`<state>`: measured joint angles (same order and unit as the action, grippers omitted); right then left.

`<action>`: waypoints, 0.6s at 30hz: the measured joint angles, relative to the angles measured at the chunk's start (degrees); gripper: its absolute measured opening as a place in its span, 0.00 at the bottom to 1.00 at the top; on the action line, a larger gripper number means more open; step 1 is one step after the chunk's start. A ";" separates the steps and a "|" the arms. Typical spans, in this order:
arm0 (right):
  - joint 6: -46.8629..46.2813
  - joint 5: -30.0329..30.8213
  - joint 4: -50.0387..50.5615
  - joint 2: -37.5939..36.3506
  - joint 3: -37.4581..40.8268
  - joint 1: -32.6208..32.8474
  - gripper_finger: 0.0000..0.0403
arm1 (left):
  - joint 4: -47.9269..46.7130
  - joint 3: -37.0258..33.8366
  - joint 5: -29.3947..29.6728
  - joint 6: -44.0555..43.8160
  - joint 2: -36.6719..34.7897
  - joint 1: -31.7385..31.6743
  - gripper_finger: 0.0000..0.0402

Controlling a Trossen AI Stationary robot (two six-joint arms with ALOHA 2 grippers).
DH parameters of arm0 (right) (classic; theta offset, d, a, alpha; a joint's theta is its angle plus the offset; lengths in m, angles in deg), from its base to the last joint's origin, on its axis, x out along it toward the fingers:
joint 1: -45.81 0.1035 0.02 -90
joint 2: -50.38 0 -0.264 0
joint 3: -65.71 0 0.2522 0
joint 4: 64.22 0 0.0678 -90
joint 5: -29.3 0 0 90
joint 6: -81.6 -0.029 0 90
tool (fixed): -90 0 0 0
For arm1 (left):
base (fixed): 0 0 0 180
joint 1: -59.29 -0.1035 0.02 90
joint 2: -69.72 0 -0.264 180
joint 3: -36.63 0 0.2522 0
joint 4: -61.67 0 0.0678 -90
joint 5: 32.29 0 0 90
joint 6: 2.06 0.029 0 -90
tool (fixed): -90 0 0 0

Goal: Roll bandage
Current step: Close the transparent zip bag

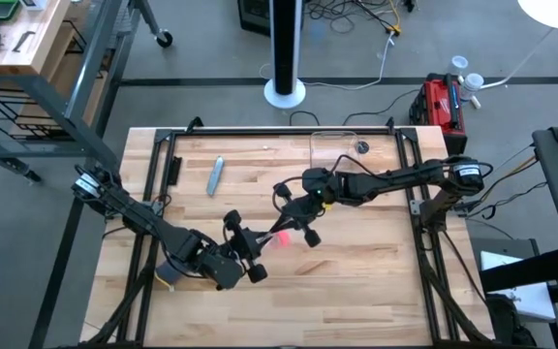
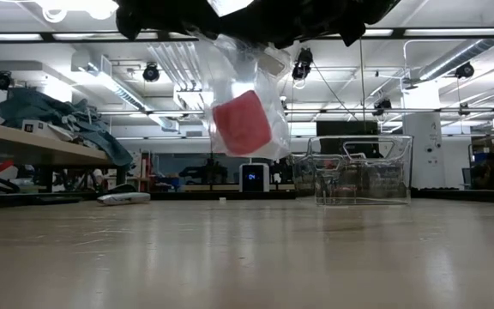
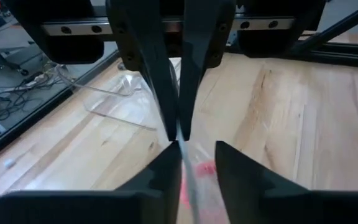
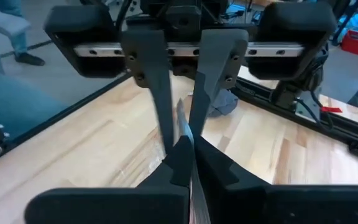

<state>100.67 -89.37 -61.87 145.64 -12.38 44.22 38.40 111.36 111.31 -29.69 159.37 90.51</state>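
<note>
The bandage [image 2: 241,122] is a small pink roll lying inside a clear plastic bag [image 2: 230,64] that hangs above the middle of the table; the roll also shows as a pink spot [image 1: 281,238] between the two arms. My right gripper [image 4: 188,144] comes from the table's right and is shut on the bag's top. My left gripper [image 3: 196,149] faces it from the near left, open, one finger on either side of the bag's film [image 3: 188,180]; whether a finger touches the film I cannot tell. My right gripper pinches the thin upper edge of the bag [image 4: 182,118] between its two fingertips, coming in nearly level and a little downward from the table's right. The bag hangs below the fingers, clear of the table, with the pink roll low inside it.
A clear plastic bin [image 1: 342,150] stands at the table's far edge, right of centre. A grey flat tool [image 1: 215,175] lies at the far left. A grey-blue lump [image 4: 222,102] sits by the left arm near the front left. Bare wood lies under the bag.
</note>
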 joint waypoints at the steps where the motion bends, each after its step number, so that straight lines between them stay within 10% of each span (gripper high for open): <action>1: 0.00 0.16 -0.03 0.00 0.00 0.11 0.00 | 0.06 0.00 -0.04 -0.07 0.00 0.00 0.22; 8: 0.21 0.48 0.03 0.00 0.00 0.20 0.00 | 0.29 0.00 -0.35 0.71 0.00 -0.59 0.34; 18: 0.58 -0.24 0.88 0.00 0.02 0.27 0.00 | 0.43 0.00 -0.07 3.12 0.00 -0.59 0.02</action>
<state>101.25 -89.60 -60.99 145.64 -12.36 44.49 38.84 111.36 111.24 -26.57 159.37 89.92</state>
